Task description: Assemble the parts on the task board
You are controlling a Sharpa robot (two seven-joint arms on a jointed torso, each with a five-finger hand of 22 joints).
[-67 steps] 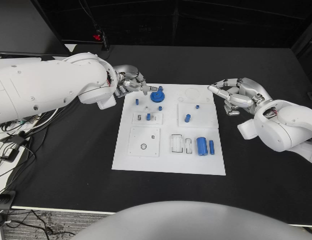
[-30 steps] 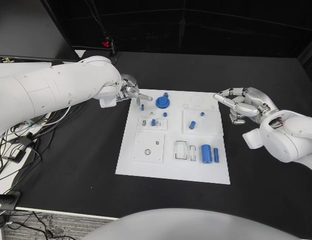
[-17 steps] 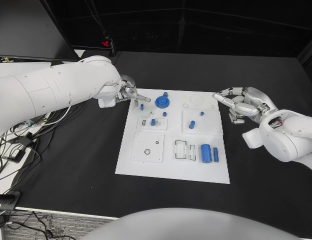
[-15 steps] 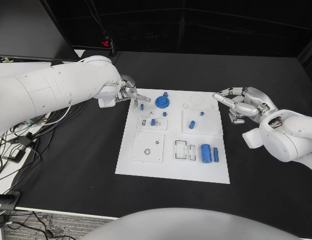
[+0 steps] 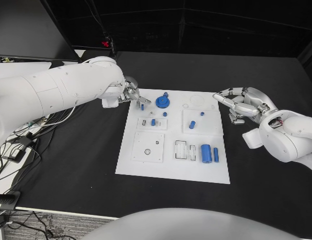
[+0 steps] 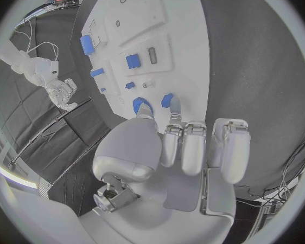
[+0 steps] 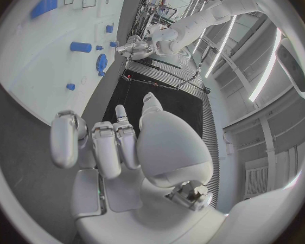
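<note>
A: On the black counter (image 5: 69,165): one white task board (image 5: 172,170), centered, with about ten blue parts (image 5: 206,151) on it.
B: Hands?
A: Two. Left robot hand (image 5: 132,93) is at the board's far-left corner, fingers curled, holding nothing I can see. Right robot hand (image 5: 241,103) is just off the right edge, fingers apart, empty.
</note>
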